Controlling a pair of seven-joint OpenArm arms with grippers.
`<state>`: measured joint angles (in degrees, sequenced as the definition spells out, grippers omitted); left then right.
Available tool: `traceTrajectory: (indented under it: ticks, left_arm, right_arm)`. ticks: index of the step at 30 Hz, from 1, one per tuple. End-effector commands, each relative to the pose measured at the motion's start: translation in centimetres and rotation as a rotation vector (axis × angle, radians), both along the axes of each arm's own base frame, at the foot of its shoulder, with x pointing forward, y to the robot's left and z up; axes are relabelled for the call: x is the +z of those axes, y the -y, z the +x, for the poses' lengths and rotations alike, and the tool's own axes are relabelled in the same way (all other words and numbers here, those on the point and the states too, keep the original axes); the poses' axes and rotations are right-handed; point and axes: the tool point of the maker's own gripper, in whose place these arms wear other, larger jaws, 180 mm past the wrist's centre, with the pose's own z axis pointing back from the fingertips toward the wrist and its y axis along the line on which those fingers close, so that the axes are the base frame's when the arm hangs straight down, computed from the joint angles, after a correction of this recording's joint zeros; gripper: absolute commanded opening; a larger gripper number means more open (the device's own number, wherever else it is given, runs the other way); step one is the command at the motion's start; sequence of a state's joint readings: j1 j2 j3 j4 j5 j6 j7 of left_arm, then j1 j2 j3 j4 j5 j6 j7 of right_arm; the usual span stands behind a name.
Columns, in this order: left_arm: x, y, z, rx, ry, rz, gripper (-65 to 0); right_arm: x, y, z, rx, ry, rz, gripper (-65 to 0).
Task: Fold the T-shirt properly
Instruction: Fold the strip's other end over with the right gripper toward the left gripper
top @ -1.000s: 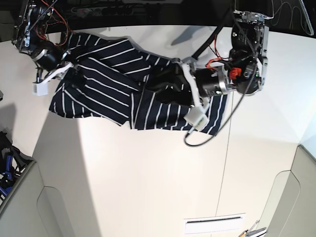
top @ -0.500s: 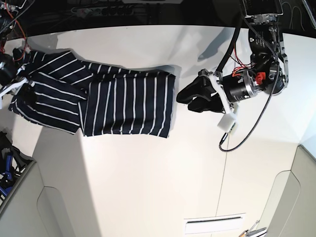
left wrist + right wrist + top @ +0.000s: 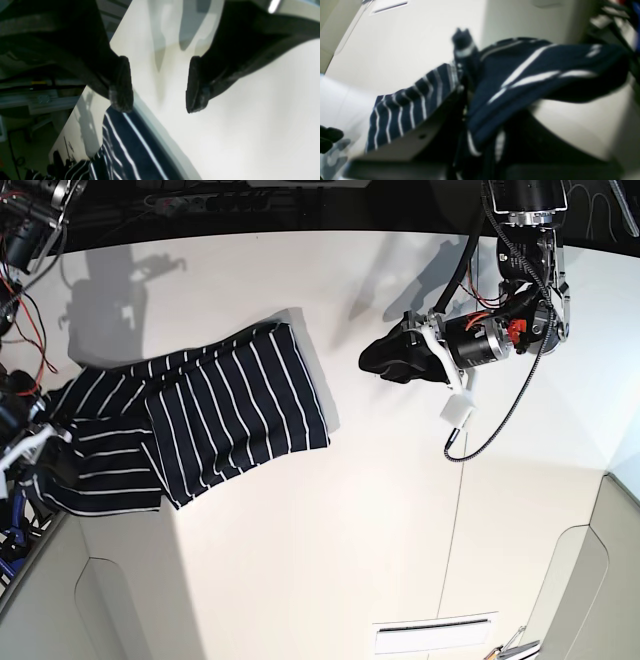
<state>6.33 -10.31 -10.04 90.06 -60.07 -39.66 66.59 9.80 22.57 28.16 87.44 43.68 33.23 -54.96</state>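
Overhead view of a white table [image 3: 330,540] with a two-armed robot. The shirt [image 3: 200,420], dark navy with thin white stripes, lies partly folded and bunched toward one side of the table, one end hanging at the table's edge.

The right gripper [image 3: 25,442] sits at that edge with its jaws together, pinching a wad of the shirt. In its wrist view the fabric [image 3: 520,75] drapes over and between the closed jaws, sagging on both sides, which suggests the cloth is held so it can be dragged or lifted into a new fold.

The left gripper [image 3: 385,362] hangs above bare table, well apart from the shirt, which lies off to its side. Its wrist view shows two dark pads [image 3: 122,85] spread wide with nothing between them; only a striped corner [image 3: 125,147] of the shirt shows below. It appears parked clear so the right arm can move the cloth freely.

The fold looks unfinished: the shirt is crooked and uneven.
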Motion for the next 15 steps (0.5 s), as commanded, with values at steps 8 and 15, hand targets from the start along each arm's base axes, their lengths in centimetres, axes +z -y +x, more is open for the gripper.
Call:
traceTrajectory:
  ticks: [8, 15]
  left_arm:
    - [0.0, 0.1, 1.0, 0.058, 0.014, -0.066, -28.7]
    - [-0.2, 0.8, 0.7, 0.035, 0.005, -0.070, -28.7]
  right_arm:
    - [0.5, -11.1, 3.0, 0.272, 0.028, -0.087, -65.0]
    - [-4.6, -22.2, -0.1, 0.524, -0.107, -0.229, -62.5]
